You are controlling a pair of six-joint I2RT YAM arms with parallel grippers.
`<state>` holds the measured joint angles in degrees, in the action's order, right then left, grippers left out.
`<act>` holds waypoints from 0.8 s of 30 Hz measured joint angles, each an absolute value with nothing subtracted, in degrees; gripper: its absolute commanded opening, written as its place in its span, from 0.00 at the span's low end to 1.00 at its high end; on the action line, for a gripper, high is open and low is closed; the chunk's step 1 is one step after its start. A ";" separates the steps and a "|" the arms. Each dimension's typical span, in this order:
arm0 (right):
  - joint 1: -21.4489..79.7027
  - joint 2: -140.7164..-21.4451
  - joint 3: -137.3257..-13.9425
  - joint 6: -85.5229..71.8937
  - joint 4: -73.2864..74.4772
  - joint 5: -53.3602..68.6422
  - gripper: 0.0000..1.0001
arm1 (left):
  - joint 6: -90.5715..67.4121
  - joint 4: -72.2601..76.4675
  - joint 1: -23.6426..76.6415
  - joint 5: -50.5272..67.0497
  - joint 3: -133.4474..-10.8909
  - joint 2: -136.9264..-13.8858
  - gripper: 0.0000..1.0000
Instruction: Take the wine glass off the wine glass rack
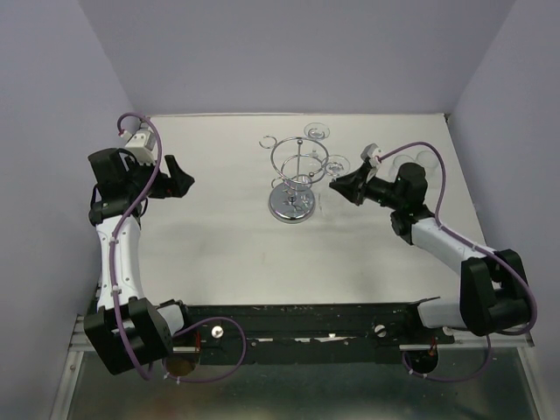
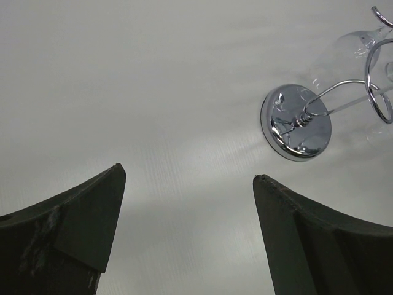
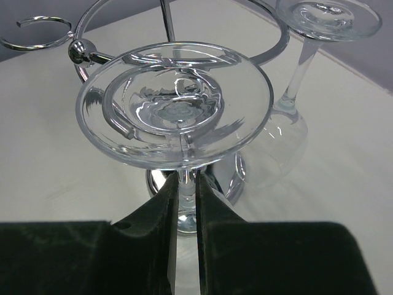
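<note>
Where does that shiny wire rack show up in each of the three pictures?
Top external: rack mid-table, toward the far side.
Left wrist: rack in the upper right.
Right wrist: rack across the top, behind the wine glass between the fingers.
Shared landmark: its round mirrored base, partly hidden in the right wrist view.

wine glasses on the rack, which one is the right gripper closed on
The nearer glass, its foot filling the right wrist view: the right gripper pinches its stem. The other glass hangs untouched behind it.
</note>
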<state>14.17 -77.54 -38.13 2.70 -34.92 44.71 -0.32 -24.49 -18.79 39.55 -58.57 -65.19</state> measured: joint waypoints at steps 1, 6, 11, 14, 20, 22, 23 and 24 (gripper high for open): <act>14.17 -77.19 -38.13 3.05 -34.17 44.60 0.01 | -0.69 -24.12 -18.79 39.55 -58.33 -65.19 0.98; 14.17 -76.05 -38.39 3.84 -31.75 44.53 0.01 | -2.61 -22.20 -18.79 39.57 -57.10 -65.36 0.98; 14.17 -75.61 -39.18 4.23 -29.87 44.45 0.01 | -4.14 -20.64 -18.79 39.57 -56.21 -65.39 0.98; 14.17 -75.37 -39.51 4.47 -29.74 44.38 0.01 | -4.62 -20.10 -18.79 39.46 -55.72 -65.36 0.98; 14.17 -75.05 -40.40 4.51 -29.28 44.38 0.01 | -5.41 -19.31 -18.76 39.22 -54.48 -65.25 0.98; 14.17 -74.70 -40.47 4.54 -28.88 44.36 0.01 | -5.45 -19.25 -18.72 39.20 -54.41 -65.23 0.98; 14.17 -74.48 -40.53 4.51 -28.60 44.36 0.01 | -5.48 -19.14 -18.70 39.20 -54.41 -65.23 0.98; 14.17 -74.24 -40.58 4.54 -28.40 44.36 0.01 | -5.50 -18.96 -18.63 39.20 -54.39 -65.21 0.98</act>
<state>14.17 -74.24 -40.58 4.54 -28.40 44.36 -5.50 -18.96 -18.63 39.20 -54.39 -65.21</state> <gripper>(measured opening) 0.199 0.977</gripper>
